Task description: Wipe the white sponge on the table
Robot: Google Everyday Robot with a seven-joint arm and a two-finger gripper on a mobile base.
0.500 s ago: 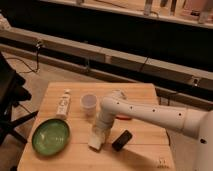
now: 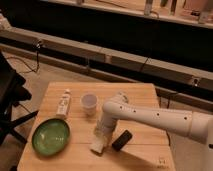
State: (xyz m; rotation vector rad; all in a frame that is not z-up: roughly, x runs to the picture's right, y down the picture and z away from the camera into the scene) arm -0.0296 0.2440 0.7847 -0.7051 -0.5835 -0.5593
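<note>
The white sponge (image 2: 99, 143) lies on the wooden table (image 2: 140, 97) near its front middle. My gripper (image 2: 102, 134) hangs at the end of the white arm (image 2: 150, 116), which reaches in from the right, and it points down onto the sponge's upper end. The gripper sits right on top of the sponge, touching it.
A green plate (image 2: 50, 135) sits at the front left. A white tube (image 2: 64, 104) lies at the left, a small white cup (image 2: 89, 103) stands behind the gripper, and a black object (image 2: 122, 140) lies just right of the sponge. A black chair (image 2: 9, 95) stands left of the table.
The gripper and sponge stay at about the same spot on the table; no clear movement shows.
</note>
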